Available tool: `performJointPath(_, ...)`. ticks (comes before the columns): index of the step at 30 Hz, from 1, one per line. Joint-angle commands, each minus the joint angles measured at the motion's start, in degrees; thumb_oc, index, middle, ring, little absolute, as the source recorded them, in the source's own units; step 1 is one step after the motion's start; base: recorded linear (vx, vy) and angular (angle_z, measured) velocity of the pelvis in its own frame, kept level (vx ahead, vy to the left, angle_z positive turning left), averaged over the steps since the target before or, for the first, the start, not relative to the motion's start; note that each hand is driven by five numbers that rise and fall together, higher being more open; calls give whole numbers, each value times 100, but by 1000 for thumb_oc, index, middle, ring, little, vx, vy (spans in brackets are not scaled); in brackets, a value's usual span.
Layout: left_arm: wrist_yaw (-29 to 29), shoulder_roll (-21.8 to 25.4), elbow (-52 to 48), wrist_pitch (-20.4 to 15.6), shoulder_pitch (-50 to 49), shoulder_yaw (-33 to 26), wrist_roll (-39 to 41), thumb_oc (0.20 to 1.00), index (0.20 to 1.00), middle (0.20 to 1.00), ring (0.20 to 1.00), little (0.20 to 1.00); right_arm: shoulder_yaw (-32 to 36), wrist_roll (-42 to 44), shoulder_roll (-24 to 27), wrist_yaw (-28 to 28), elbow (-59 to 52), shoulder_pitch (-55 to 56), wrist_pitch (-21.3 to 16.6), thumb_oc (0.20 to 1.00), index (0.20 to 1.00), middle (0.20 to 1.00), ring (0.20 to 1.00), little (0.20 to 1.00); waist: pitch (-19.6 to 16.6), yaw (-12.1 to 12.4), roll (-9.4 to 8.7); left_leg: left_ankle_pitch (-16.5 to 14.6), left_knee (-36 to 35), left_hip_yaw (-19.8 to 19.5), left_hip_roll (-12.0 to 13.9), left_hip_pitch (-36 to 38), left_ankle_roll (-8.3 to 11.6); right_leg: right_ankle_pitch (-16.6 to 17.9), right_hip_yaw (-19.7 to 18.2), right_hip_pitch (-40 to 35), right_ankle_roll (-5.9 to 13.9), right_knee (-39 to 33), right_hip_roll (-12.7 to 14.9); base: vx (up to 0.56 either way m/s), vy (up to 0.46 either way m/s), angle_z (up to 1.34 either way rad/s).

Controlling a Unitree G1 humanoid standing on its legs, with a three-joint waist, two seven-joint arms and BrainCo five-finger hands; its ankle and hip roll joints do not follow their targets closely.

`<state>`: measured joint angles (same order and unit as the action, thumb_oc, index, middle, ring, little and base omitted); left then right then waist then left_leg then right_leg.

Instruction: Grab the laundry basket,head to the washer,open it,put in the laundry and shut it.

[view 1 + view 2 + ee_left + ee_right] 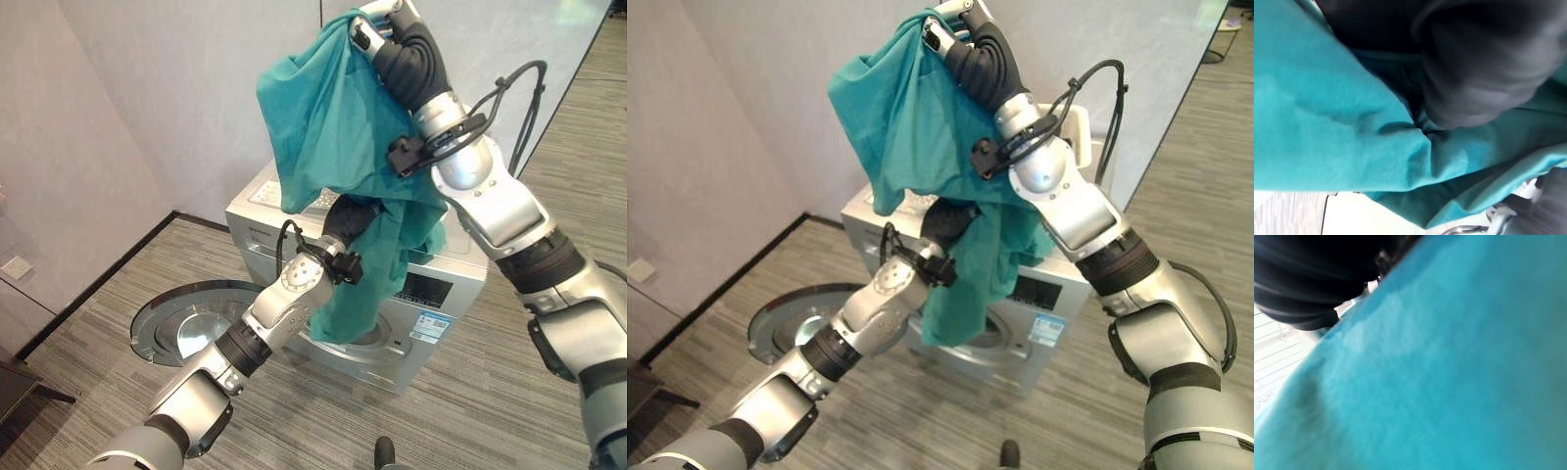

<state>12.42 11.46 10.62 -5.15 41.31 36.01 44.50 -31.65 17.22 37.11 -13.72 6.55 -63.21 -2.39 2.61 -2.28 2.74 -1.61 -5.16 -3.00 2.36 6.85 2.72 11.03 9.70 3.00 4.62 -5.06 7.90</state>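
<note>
The step in hand is the loading: the washer (392, 294) stands with its round door (191, 323) swung open toward the floor, and the teal garment (333, 127) hangs in the air above and in front of the drum opening. The right hand (377, 29) is raised high, its fingers curled into the top edge of the cloth, so it is gripping it. The left hand (353, 217) is buried in the hanging folds lower down; whether its fingers are closed there cannot be told.

Next, the cloth probably has to be lowered and fed into the drum mouth, which its lower end covers.

A label sits on the washer's front panel, and its print is too small to read.
</note>
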Motion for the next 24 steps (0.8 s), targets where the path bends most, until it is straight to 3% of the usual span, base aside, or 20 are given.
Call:
performJointPath(1, 68, 41, 0, -523, 527, -323, -282, 200, 200, 200, 200, 200, 175, 72, 283, -98, -164, -184, -317, 200, 200, 200, 200, 200, -139, 26, -205, -87, 16, 240, -8, -379, 15, -1259, -313, -779, 201, 6, -73, 0, 0, 0)
performJointPath(2, 83, 85, -46, -539, 493, -361, -341, 200, 200, 200, 200, 200, 206, 90, 307, -86, -188, -113, -332, 545, 545, 545, 545, 545, -138, 27, -210, -91, 16, 251, -5, -374, 13, -1257, -324, -769, 205, 6, -77, 0, 0, 0)
performJointPath(3, 84, 85, -47, -539, 492, -361, -341, 200, 200, 200, 200, 200, 207, 90, 307, -86, -189, -112, -331, 545, 545, 545, 545, 545, -139, 28, -210, -91, 16, 251, -5, -374, 13, -1257, -324, -768, 205, 6, -77, 0, 0, 0)
performJointPath(4, 95, 174, -106, -554, 413, -465, -445, 200, 200, 200, 200, 200, 171, 236, 390, 36, -264, -2, -373, 1000, 1000, 1000, 1000, 1000, -134, 22, -216, -90, 16, 273, 0, -374, 15, -1251, -338, -755, 211, 6, -75, 0, 0, 0)
performJointPath(12, 174, 471, -298, -688, -24, -899, -924, 200, 200, 200, 200, 200, 169, 1287, 935, 510, -582, 391, -674, 1000, 1000, 1000, 1000, 1000, -143, -25, -272, -106, 16, 360, 20, -382, 42, -1234, -417, -707, 235, 6, -85, -9, -7, -7)
performJointPath(14, 231, 603, -400, -766, -233, -1154, -1089, 200, 200, 200, 200, 200, 409, 1725, 1216, 621, -665, 629, -838, 1000, 1000, 1000, 1000, 1000, -159, -59, -285, -120, 16, 413, 32, -372, 50, -1222, -453, -689, 247, 6, -87, -6, -4, -9)
performJointPath(19, 293, 818, -612, -870, -561, -1597, -1224, 200, 200, 200, 200, 200, 1059, 1826, 1514, 534, -785, 1129, -946, 1000, 1000, 1000, 1000, 1000, -191, -134, -276, -168, 16, 495, 48, -325, 44, -1207, -536, -686, 260, 6, -100, 3, -1, -6)
performJointPath(24, 260, 1004, -980, -905, -1082, -2015, -1286, 200, 200, 200, 200, 200, 2289, 1772, 1707, 297, -963, 2166, -1084, 1000, 1000, 1000, 1000, 1000, -249, -214, -246, -209, 16, 537, 57, -307, 34, -1205, -600, -663, 267, 6, -106, 7, -4, -14)
